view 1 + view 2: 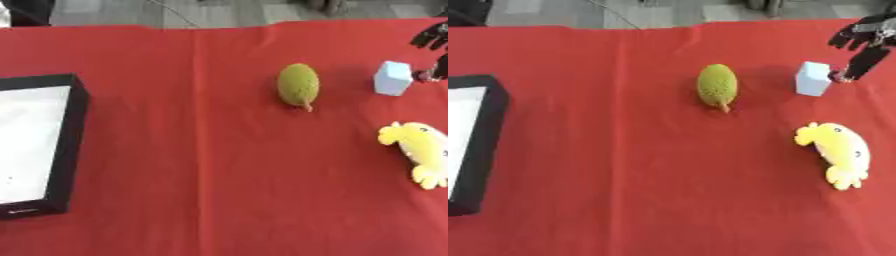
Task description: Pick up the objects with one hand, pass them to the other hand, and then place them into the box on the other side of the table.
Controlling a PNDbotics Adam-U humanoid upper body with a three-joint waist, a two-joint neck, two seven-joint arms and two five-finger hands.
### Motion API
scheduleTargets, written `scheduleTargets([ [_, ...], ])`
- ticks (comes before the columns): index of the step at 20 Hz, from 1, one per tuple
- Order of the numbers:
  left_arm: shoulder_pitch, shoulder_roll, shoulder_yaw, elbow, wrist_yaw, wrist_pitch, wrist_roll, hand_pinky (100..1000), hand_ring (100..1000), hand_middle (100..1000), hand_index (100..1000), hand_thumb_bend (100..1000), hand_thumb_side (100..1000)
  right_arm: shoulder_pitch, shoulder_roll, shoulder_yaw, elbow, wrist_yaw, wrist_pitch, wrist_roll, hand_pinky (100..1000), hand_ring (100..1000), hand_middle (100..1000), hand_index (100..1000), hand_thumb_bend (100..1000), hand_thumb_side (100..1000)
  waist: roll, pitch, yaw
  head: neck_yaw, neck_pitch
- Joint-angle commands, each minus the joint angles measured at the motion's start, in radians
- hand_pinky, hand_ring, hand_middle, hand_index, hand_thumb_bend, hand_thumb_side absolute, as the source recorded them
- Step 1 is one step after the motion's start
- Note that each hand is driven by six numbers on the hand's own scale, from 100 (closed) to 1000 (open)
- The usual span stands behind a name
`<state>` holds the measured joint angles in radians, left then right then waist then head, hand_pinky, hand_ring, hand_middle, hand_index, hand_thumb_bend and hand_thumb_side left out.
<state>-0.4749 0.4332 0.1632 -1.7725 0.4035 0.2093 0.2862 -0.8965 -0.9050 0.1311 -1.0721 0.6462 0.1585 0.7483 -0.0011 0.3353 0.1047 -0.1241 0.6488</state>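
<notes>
Three objects lie on the red tablecloth: a green bumpy oval fruit (717,85) in the middle, a pale blue-white block (813,78) to its right, and a yellow plush toy (839,153) nearer the front right. My right hand (863,40) comes in from the upper right corner, fingers spread and open, its thumb tip just right of the block; whether it touches the block is unclear. At the left edge stands the black box (76,125) with a white inside, holding nothing visible. My left hand is out of sight.
The red cloth (201,175) covers the whole table; its far edge runs along the top, with grey floor beyond. A wide bare stretch of cloth separates the box from the objects.
</notes>
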Motion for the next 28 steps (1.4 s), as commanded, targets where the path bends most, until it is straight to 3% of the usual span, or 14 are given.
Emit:
scheduleTargets([
  [1,-0.009,0.021,0.005,-0.02,-0.001,0.003,0.002,900,737,723,791,865,514,-0.013,-0.038,-0.003,-0.004,-0.005,-0.008,0.012,950,946,910,931,265,100,-0.001,-0.016,0.001,0.004,0.015],
  [9,-0.009,0.018,0.005,-0.024,0.001,0.007,0.003,901,735,719,790,861,514,-0.018,-0.032,0.003,0.009,0.023,-0.012,0.023,954,950,916,935,313,100,-0.002,-0.007,0.005,0.005,0.023],
  [28,-0.009,0.01,0.004,-0.031,0.004,0.008,0.001,904,733,713,786,856,512,-0.048,0.005,0.009,0.062,0.103,-0.029,-0.02,952,948,918,939,354,100,0.005,0.006,0.016,-0.007,-0.015],
])
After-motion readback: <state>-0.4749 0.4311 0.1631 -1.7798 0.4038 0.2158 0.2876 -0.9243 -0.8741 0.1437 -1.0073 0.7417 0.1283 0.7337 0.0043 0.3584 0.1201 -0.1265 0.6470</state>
